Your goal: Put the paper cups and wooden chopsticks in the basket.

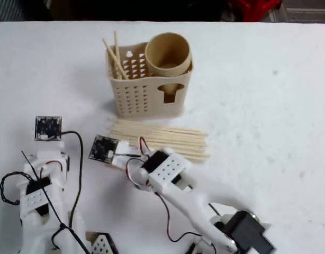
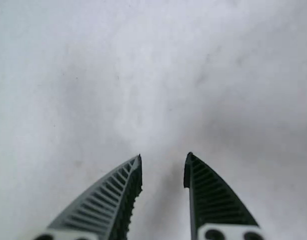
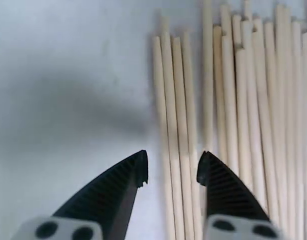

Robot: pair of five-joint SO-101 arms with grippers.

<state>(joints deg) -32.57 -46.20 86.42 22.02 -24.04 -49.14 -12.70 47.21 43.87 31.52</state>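
Observation:
A cream perforated basket [image 1: 138, 100] stands at the back of the table. A tan paper cup [image 1: 168, 53] sits upright in it, and a few wooden chopsticks [image 1: 116, 57] lean in its left side. A pile of loose chopsticks [image 1: 168, 138] lies flat just in front of the basket. My right gripper [image 3: 172, 170] is open low over the left end of that pile [image 3: 233, 100], with a few sticks running between its fingertips. My left gripper [image 2: 163, 160] is open over bare white table, with nothing between its fingers.
The right arm [image 1: 170, 172] reaches in from the front right to the pile's left end. The left arm [image 1: 41, 185] stays at the front left with black cables [image 1: 78, 159] around it. White tabletop [image 1: 268, 106] extends to the right of the basket.

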